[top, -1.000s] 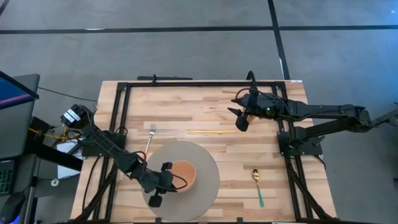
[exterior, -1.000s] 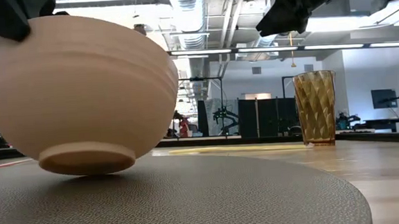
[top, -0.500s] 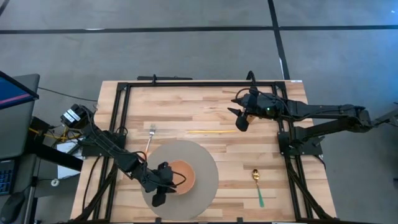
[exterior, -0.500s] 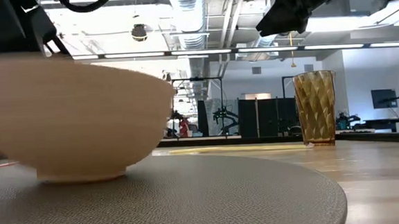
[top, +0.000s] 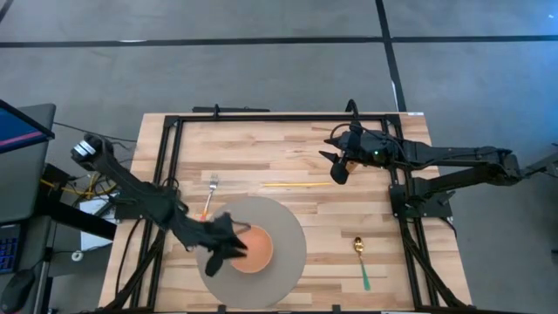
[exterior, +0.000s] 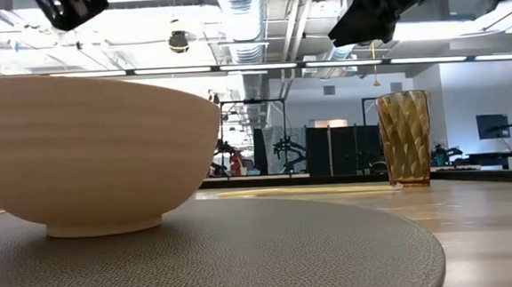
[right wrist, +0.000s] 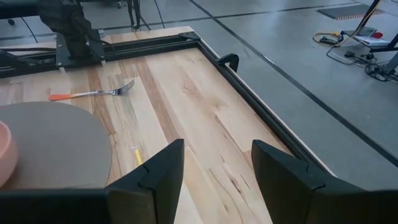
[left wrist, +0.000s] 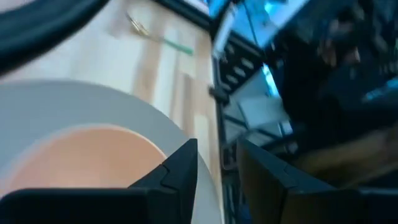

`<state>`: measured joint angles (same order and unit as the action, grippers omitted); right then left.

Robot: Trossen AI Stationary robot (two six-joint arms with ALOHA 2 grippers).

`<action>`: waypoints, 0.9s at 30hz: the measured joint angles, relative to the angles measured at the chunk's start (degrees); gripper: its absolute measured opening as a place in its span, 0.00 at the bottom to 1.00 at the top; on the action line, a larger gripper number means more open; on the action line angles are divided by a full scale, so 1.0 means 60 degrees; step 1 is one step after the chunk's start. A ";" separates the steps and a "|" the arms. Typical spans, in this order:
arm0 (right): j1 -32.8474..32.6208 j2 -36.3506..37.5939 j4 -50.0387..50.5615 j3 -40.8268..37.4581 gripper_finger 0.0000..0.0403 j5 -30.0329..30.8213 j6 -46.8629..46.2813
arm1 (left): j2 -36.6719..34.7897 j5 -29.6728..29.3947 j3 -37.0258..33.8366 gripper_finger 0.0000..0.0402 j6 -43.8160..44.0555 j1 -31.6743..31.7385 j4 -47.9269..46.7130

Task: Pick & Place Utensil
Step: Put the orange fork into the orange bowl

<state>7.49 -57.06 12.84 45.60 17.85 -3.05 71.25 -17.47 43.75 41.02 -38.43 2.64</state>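
A peach bowl (top: 255,248) stands upright on its foot on the round grey mat (top: 288,235), near the table's front. My left gripper (top: 225,248) hovers open above the bowl's left rim, clear of it in the low view (exterior: 70,7). A fork with an orange handle (top: 211,192) lies left of centre. A gold spoon with a green handle (top: 361,260) lies at the front right. My right gripper (top: 336,171) hangs open at the far right, holding nothing, above an amber glass (exterior: 405,138).
A thin yellow stick (top: 296,184) lies on the wood between the fork and my right gripper. A black frame (top: 166,148) runs round the table's edges. Bare wood lies between the mat and the spoon.
My left gripper has opened and let go of the bowl, then risen above it. The bowl was tilted; now it stands level on its foot on the mat. My right gripper has kept still.
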 joint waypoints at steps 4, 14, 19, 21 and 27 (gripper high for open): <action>0.0000 0.0000 0.0000 0.0000 0.45 0.0000 0.0002 | -0.1316 -0.1182 0.0003 0.27 0.0418 0.0195 -0.2545; 0.0000 0.0000 0.0000 0.0000 0.45 0.0000 0.0004 | -0.2563 -0.1945 -0.0388 0.28 0.4511 0.1039 -0.8623; 0.0000 0.0000 0.0000 0.0000 0.45 0.0000 0.0004 | -0.2406 -0.1794 -0.1441 0.28 0.4950 0.1526 -0.8455; 0.0000 0.0000 0.0000 0.0000 0.45 0.0000 0.0004 | -0.2358 -0.1606 -0.1886 0.28 0.5367 0.1683 -0.8442; 0.0002 0.0000 0.0000 0.0000 0.45 0.0000 0.0004 | -0.2226 -0.1545 -0.3230 0.28 0.5993 0.1773 -0.7645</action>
<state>7.50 -57.06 12.84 45.60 17.85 -3.03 57.90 -26.74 24.38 76.98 -27.79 -43.23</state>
